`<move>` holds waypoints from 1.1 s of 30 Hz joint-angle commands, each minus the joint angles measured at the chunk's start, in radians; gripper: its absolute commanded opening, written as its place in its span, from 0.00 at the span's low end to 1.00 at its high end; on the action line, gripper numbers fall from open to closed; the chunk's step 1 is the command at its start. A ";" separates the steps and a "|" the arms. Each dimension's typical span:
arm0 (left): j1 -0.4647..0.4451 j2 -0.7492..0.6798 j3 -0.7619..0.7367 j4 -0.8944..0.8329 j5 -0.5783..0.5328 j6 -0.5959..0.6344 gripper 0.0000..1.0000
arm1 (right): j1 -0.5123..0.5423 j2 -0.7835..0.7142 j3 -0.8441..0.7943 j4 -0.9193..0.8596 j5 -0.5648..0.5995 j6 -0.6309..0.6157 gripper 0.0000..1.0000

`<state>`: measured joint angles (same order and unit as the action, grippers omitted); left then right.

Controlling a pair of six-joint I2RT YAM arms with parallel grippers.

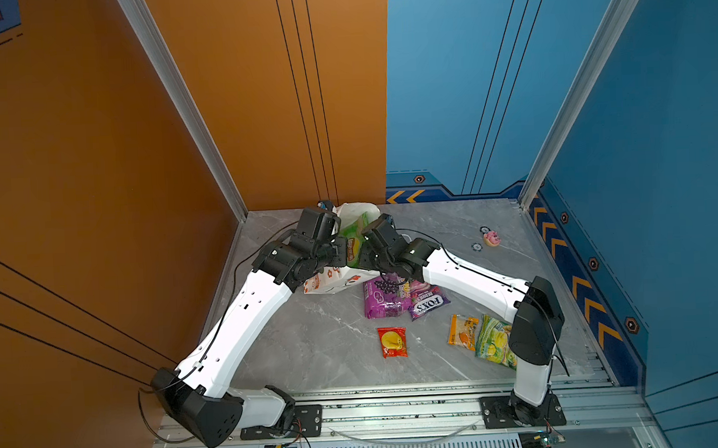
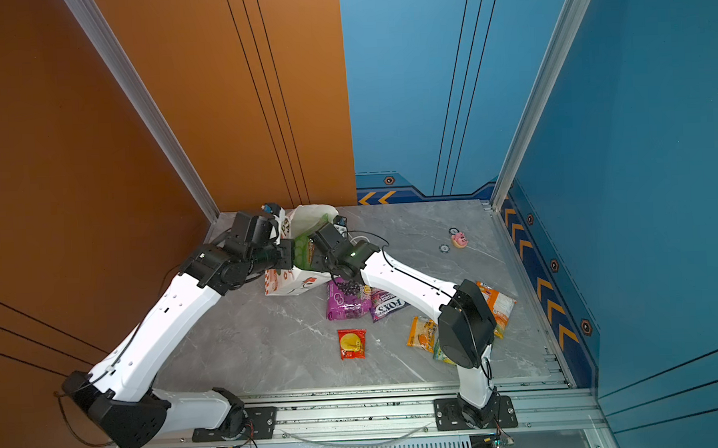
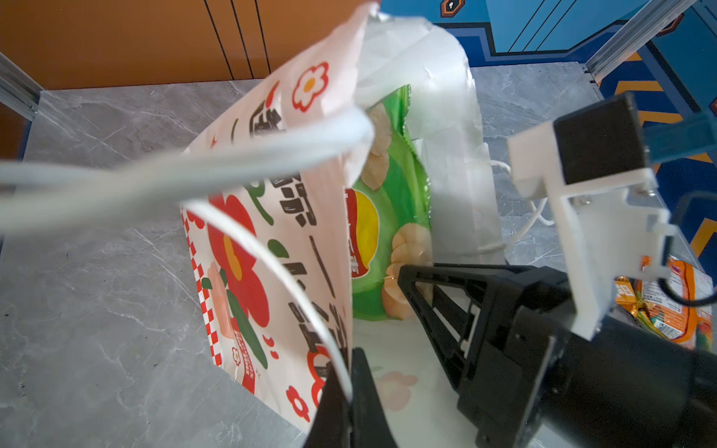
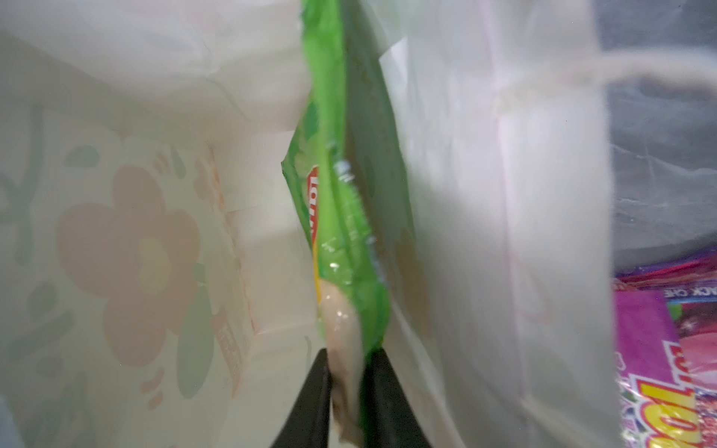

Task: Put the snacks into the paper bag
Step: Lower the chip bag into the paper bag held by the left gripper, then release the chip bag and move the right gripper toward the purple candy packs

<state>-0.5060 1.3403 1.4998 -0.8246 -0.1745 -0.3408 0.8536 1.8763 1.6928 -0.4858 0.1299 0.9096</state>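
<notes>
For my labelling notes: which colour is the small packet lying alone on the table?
The small packet is red with a yellow circle, clearest in a top view.

Left arm (image 1: 237,334) reaches in from seven o'clock, right arm (image 1: 472,278) from five, wrists meeting near twelve. Left gripper (image 3: 349,360) is clamped on the paper bag (image 3: 271,232). Right gripper (image 4: 349,355) jaws straddle the green packet (image 4: 341,232), grip unclear.
</notes>
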 commanded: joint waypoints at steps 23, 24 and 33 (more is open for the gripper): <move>0.105 -0.068 -0.066 0.066 0.026 0.057 0.00 | -0.118 -0.543 -0.364 0.021 -0.009 -0.227 0.80; 0.108 -0.080 -0.086 0.085 0.026 0.056 0.00 | -0.136 -0.570 -0.425 0.051 -0.006 -0.205 0.81; 0.120 -0.088 -0.130 0.104 0.039 0.062 0.00 | -0.264 -0.535 -0.790 0.415 -0.173 0.041 0.80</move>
<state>-0.3862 1.2575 1.3853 -0.7387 -0.1474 -0.3027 0.5896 1.3010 0.9306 -0.2382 0.0246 0.8558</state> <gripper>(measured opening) 0.046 0.805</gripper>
